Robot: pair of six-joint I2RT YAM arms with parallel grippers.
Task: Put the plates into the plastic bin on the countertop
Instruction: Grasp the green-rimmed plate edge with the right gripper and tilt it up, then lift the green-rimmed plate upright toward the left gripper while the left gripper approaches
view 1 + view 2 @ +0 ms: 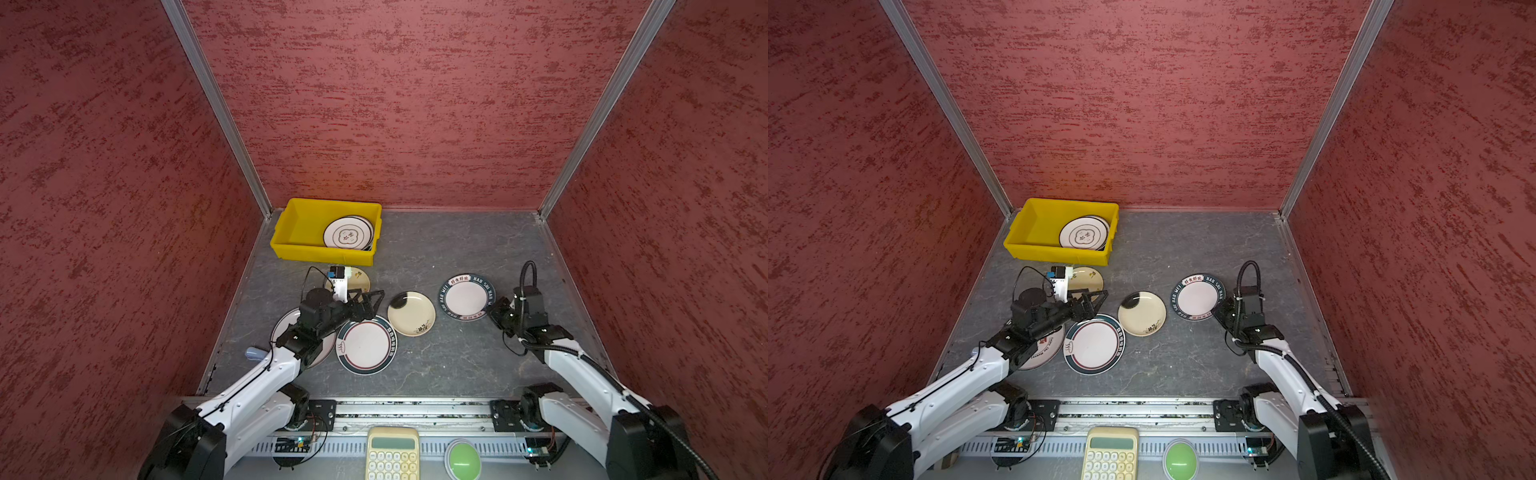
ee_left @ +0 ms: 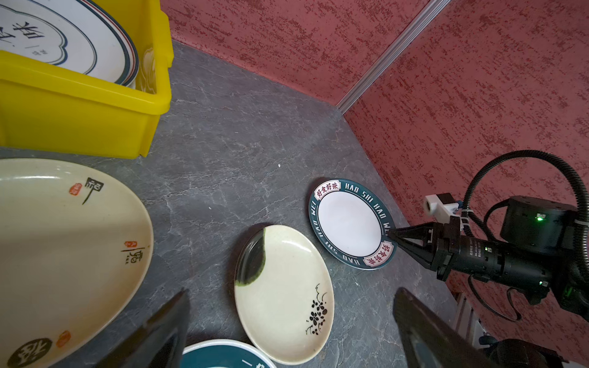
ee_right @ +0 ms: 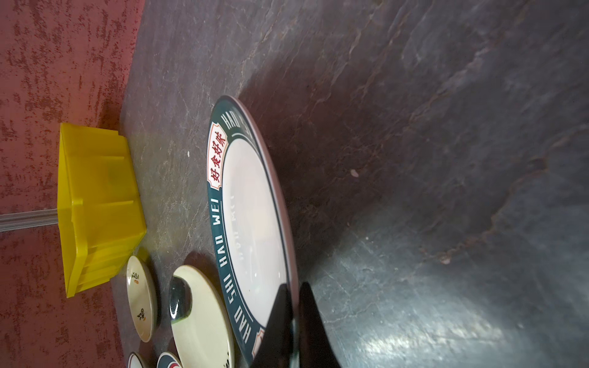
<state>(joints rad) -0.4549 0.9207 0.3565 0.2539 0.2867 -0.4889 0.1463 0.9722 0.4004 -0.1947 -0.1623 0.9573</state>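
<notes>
The yellow plastic bin (image 1: 291, 245) stands at the back left of the countertop (image 1: 457, 365) with stacked plates (image 1: 348, 233) inside. My right gripper (image 3: 294, 285) is shut on the near rim of a green-rimmed "HAO SHI HAO WEI" plate (image 1: 466, 296), also shown in the right wrist view (image 3: 251, 207). My left gripper (image 1: 374, 305) hangs open and empty over the counter. Around it lie a cream floral plate (image 2: 283, 296), a green-rimmed plate (image 1: 365, 345) and a cream calligraphy plate (image 2: 63, 242). A red-lettered plate (image 1: 1046, 349) lies partly hidden under the left arm.
Red textured walls (image 1: 415, 104) close in the back and both sides. A metal rail (image 1: 415, 409) runs along the front, with a calculator (image 1: 392, 453) and a green button (image 1: 462, 459) before it. A small blue-grey object (image 1: 254, 353) lies at the left edge.
</notes>
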